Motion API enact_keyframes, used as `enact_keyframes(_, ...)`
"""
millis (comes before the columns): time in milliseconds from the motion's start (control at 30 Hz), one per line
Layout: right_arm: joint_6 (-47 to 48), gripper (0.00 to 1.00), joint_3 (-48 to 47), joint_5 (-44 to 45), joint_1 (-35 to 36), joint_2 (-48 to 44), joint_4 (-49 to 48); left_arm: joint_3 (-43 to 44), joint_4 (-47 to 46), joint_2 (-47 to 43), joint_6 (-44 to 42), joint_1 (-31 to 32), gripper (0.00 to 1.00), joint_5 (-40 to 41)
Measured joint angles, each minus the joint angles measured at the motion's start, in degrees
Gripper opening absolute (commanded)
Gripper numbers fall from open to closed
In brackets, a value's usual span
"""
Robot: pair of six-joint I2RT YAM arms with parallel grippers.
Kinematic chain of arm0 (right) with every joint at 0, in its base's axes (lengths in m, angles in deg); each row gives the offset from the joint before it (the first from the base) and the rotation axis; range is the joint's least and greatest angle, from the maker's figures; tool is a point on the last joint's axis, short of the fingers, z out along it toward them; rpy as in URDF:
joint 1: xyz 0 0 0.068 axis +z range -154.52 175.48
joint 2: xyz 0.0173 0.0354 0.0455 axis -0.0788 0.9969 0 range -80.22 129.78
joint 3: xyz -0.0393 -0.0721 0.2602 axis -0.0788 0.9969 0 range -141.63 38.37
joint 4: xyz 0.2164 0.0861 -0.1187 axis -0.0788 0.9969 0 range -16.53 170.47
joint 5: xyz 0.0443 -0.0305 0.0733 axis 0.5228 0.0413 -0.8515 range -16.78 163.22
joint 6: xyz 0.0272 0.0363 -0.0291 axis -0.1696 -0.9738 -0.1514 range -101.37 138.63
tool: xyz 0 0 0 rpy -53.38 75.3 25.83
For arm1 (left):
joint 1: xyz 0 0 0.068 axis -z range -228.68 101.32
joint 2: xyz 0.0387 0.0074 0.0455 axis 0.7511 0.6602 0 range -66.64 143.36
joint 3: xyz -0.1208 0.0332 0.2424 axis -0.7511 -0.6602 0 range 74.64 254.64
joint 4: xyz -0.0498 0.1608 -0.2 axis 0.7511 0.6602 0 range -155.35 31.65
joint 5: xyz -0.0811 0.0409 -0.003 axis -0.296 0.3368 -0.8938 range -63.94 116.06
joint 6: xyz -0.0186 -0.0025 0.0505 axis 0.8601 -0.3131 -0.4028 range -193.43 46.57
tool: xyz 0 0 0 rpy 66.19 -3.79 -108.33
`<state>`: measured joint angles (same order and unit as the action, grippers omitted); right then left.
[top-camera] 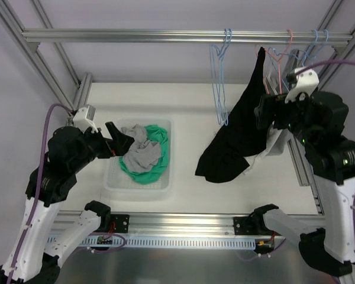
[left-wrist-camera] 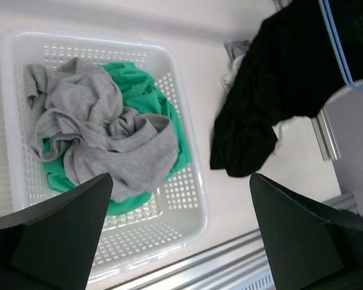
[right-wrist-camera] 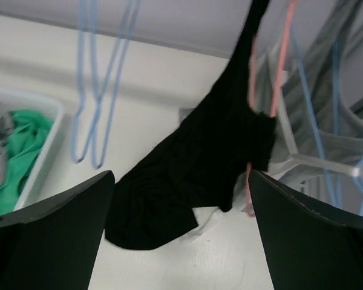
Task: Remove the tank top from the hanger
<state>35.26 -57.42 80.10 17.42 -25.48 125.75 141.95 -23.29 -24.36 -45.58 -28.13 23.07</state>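
Note:
A black tank top (top-camera: 236,139) hangs by one strap from a pink hanger (top-camera: 278,59) on the rail, its lower part bunched on the table. It also shows in the right wrist view (right-wrist-camera: 199,169) with the pink hanger (right-wrist-camera: 278,60), and in the left wrist view (left-wrist-camera: 272,90). My right gripper (top-camera: 266,112) is open and empty, close beside the hanging top near the hanger. My left gripper (top-camera: 119,141) is open and empty above the left rim of the white basket (top-camera: 165,184).
The white basket (left-wrist-camera: 187,229) holds grey (left-wrist-camera: 103,133) and green (left-wrist-camera: 163,96) garments. Empty blue hangers hang left of the top. More blue hangers with grey and white garments (right-wrist-camera: 327,139) hang at the right. A frame post stands at right.

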Motion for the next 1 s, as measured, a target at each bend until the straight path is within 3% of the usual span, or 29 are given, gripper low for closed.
enact_keyframes(200,2.78,0.82,-9.84,-1.14,-13.97,15.28,0.55,-6.21,3.76,-9.55,-3.48,0.0,0.99,-6.99)
enact_keyframes(500,4.31,0.61,-15.93,-8.44,-23.74,28.41,-2.6,-15.3,8.85,-18.97,-7.96,0.04,0.99,-12.74)
enact_keyframes(600,3.61,0.48,-17.18,-11.91,-25.33,30.97,-4.04,-15.3,8.87,-20.7,-8.0,0.07,0.99,-13.31)
enact_keyframes(633,3.45,0.37,-17.49,-12.96,-25.4,31.76,-4.33,-15.3,8.87,-21.0,-8.0,0.07,0.99,-13.38)
enact_keyframes(767,3.13,0.23,-17.79,-15.26,-25.24,34.27,-5.11,-15.5,8.87,-21.03,-8.0,0.07,0.99,-13.6)
enact_keyframes(900,2.89,0.02,-17.79,-15.74,-25.24,35.52,-5.46,-15.56,8.87,-21.0,-8.02,0.07,0.99,-13.97)
enact_keyframes(1000,2.32,0.0,-17.79,-15.93,-25.22,35.43,-5.53,-15.67,8.87,-20.87,-8.02,0.07,0.99,-14.53)
